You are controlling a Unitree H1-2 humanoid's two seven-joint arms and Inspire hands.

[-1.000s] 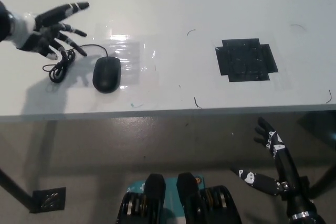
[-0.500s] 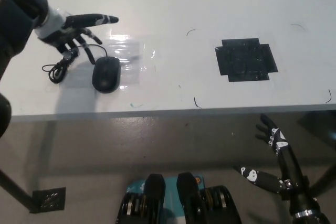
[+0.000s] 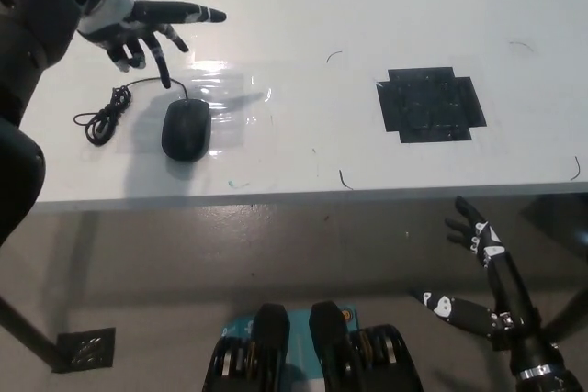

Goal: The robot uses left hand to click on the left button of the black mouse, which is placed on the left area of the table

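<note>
- The left hand (image 3: pixel 138 29) hangs over the far left part of the white table (image 3: pixel 303 6), above and behind the black mouse (image 3: pixel 186 128), and holds nothing.
- Its fingers (image 3: pixel 188 14) are spread apart: one stretches out toward picture right, the others fan downward toward the mouse.
- No finger touches the mouse; there is a clear gap between the lowest fingertip and the mouse's front edge.
- The mouse lies flat on the left area of the table, near the front edge, its narrow end pointing away from the robot.
- It rests on a clear, glossy plastic sheet (image 3: pixel 230 98) taped to the tabletop, which catches a bright glare just behind the mouse.
- The mouse's cable (image 3: pixel 106 115) runs from its front, curves left and ends in a loose coil beside the mouse, on the bare table.
- A black taped patch (image 3: pixel 430 104), shaped like a stubby cross, sits well apart on the right half of the table.
- A few thin dark scribble marks are scattered over the tabletop.
- The right hand (image 3: pixel 473 231) rests below the table's front edge at the lower right, empty, with its fingers apart.
- A small dark floor plate (image 3: pixel 84 349) shows on the floor at the lower left.
</note>
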